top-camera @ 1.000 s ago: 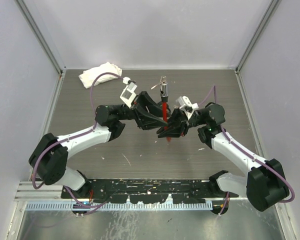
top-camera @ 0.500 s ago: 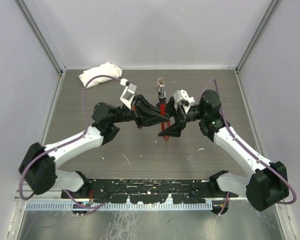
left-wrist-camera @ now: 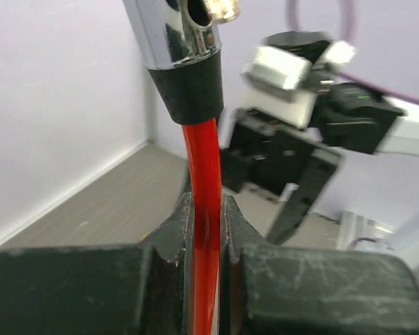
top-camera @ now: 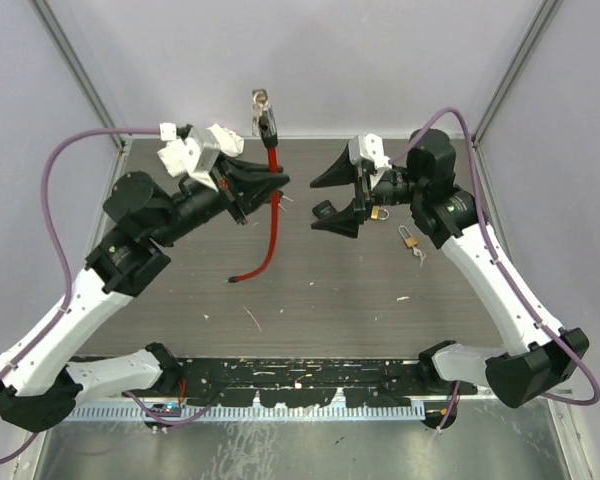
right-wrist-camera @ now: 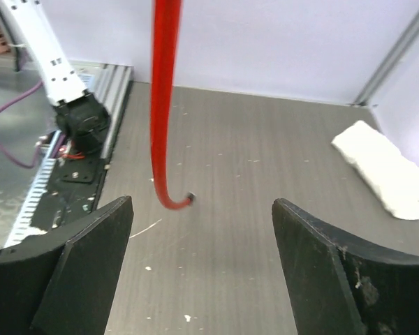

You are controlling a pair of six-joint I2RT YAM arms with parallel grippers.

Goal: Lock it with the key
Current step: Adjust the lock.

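My left gripper (top-camera: 269, 186) (left-wrist-camera: 207, 209) is shut on a red cable (top-camera: 272, 228) (left-wrist-camera: 201, 153) and holds it upright above the table. The cable's chrome lock head (top-camera: 266, 110) (left-wrist-camera: 174, 35) is at the top, and its free end (right-wrist-camera: 188, 199) curls high above the table. My right gripper (top-camera: 326, 197) (right-wrist-camera: 202, 209) is open and holds nothing. It faces the cable from the right, a short way off. A small brass piece that looks like a padlock (top-camera: 411, 241) lies on the table under the right forearm.
A white cloth (right-wrist-camera: 384, 171) lies in the back left corner. Grey walls close the table (top-camera: 310, 300) on three sides. The arms' black base rail (top-camera: 300, 380) runs along the near edge.
The left gripper closed on the cable and lifted it up and back, lock head high. The right gripper opened, let go and drew up and back.
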